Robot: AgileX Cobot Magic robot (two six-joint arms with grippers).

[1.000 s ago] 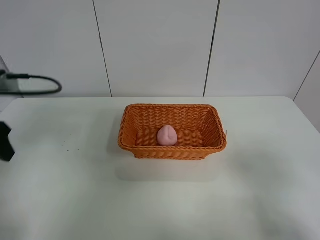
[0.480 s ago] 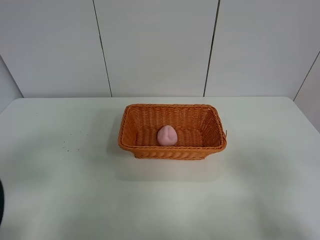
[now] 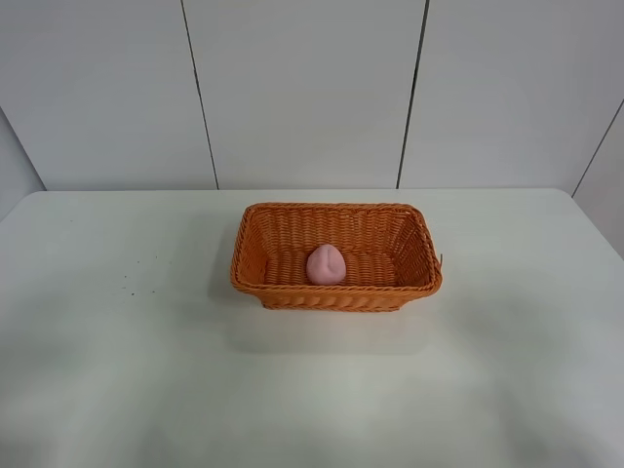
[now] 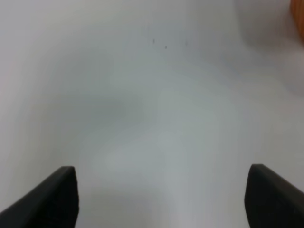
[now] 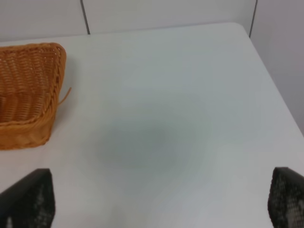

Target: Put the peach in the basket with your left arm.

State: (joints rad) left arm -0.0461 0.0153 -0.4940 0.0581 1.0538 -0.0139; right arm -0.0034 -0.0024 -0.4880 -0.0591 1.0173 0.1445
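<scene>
Exterior high view: peach (image 3: 326, 264) rests inside basket (image 3: 336, 209) at table (image 3: 117, 370) centre; left gripper (image 4: 161, 197), jaws apart and empty over bare table, should stay clear of the basket.

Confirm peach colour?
Soft pink, matte. The peach shows best in the exterior high view, inside the orange basket.

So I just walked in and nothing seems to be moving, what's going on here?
Nothing is being handled right now. The peach lies inside the basket on the table, so the placing looks done. No arm shows in the high view. The left gripper is open and empty over bare table near some small specks. The right gripper is open and empty too, off to the basket's side.
</scene>
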